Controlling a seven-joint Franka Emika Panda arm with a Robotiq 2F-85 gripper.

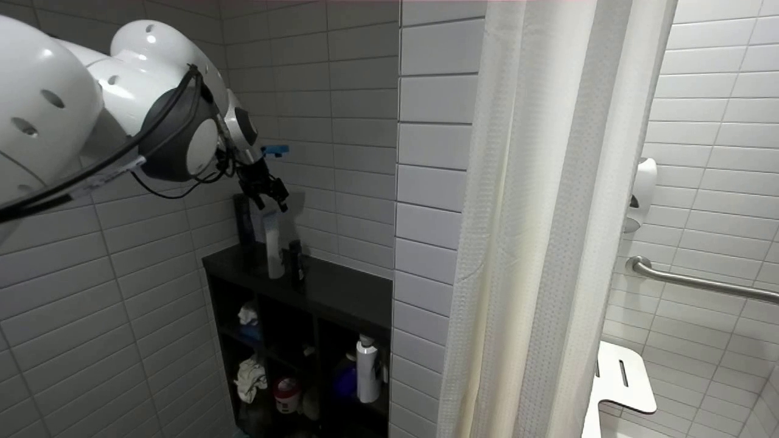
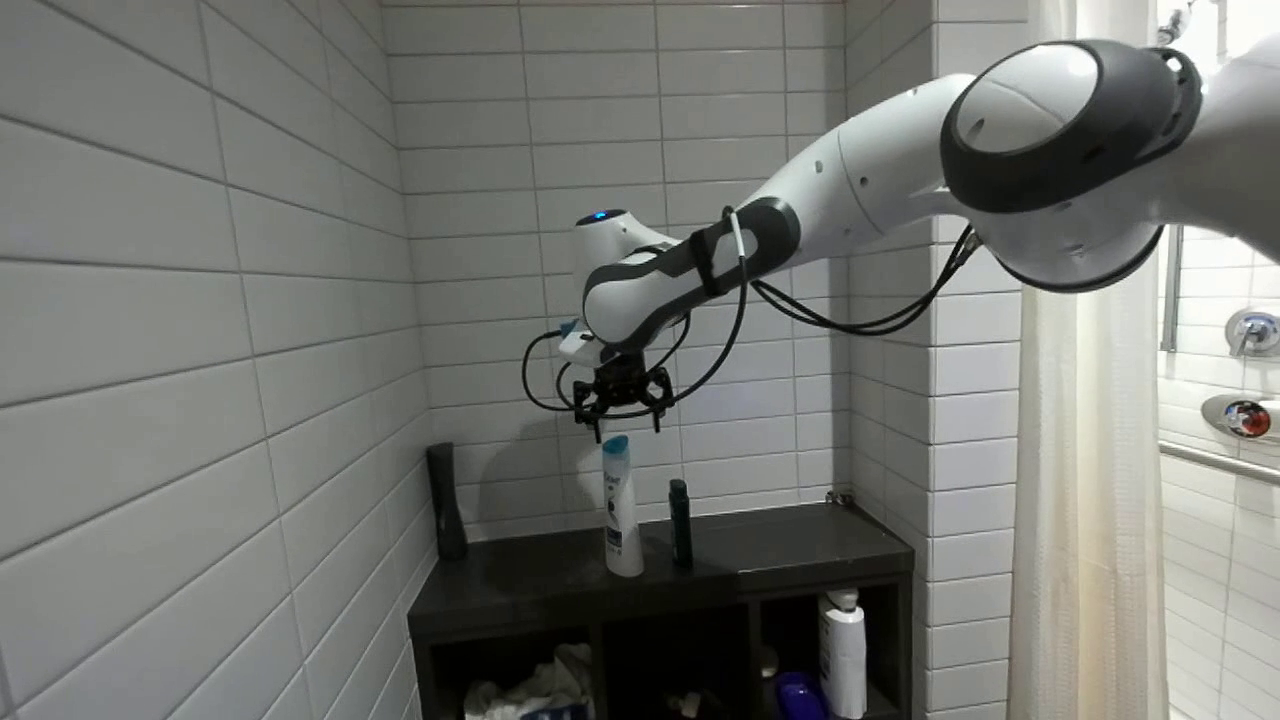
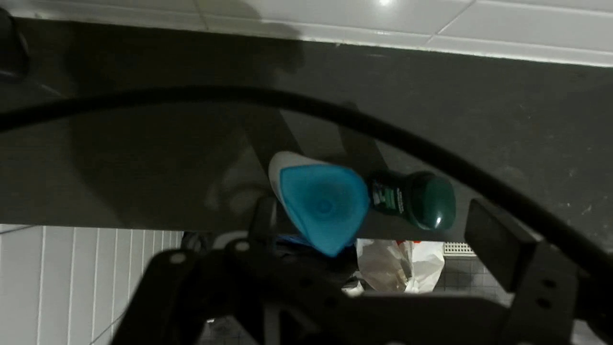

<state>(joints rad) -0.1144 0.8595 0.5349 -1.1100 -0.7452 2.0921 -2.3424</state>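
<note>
Your gripper: jaws wide, holding nothing | just below: white bottle, blue cap off-center under the jaws, upright on the black shelf | center over it before lowering; keep the jaws off the green-capped stick beside it

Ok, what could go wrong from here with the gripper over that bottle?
The open gripper isn't centred over the white bottle, so if lowered, one side might clip the blue cap. The bottle stands near the front edge of the shelf, where a knock could send it over. The green container close beside it may topple too.
</note>
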